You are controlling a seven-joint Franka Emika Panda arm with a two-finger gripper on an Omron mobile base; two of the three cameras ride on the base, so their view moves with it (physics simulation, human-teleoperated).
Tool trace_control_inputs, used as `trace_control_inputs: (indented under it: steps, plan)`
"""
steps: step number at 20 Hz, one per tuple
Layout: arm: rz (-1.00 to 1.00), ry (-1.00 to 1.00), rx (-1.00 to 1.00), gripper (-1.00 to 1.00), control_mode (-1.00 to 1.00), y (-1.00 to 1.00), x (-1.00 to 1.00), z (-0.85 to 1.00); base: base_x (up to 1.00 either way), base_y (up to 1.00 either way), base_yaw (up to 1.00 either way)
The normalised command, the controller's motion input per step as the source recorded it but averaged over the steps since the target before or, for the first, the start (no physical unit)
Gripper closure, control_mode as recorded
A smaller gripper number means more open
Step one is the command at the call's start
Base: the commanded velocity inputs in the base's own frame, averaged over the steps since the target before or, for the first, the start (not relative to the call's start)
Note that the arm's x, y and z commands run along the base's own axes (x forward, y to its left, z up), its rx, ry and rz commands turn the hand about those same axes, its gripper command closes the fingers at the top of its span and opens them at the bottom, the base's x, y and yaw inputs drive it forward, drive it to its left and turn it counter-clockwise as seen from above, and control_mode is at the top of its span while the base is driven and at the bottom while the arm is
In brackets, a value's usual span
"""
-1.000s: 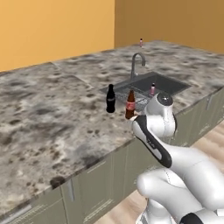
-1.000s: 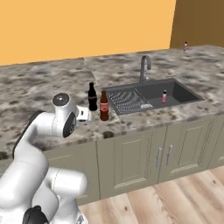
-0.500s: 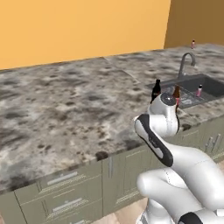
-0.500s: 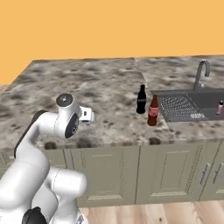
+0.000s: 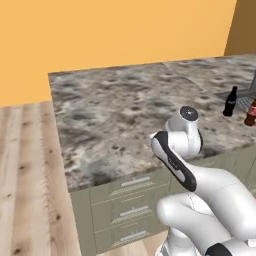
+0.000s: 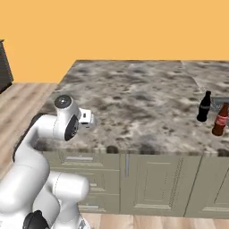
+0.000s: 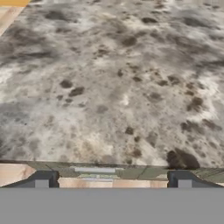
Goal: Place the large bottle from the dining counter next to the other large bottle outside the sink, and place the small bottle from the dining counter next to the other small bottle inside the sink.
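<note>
End effector [image 7: 113, 179] (fingers apart, empty) faces stone counter [image 7: 113, 83]

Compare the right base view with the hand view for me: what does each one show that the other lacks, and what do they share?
Right base view: the near-black bottle and the brown red-labelled bottle standing close together, apart, at the stone counter's right end.

Hand view: the gripper with its tips wide apart, nothing between them.

Shared: the mottled counter, the sage-green cabinet fronts below its edge, wood floor, and the orange wall.
</note>
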Motion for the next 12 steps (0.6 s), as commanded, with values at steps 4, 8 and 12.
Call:
trace_control_inputs:
  steps: [4,8,12]
  plan:
    - [0.00,0.00,0.00,-1.00,1.00,0.00,0.00,0.00,0.16,1.00,0.17]
    - [0.00,0.00,0.00,-1.00,1.00,0.00,0.00,0.00,0.25,1.00,0.14]
    - [0.00,0.00,0.00,-1.00,1.00,0.00,0.00,0.00,0.29,1.00,0.11]
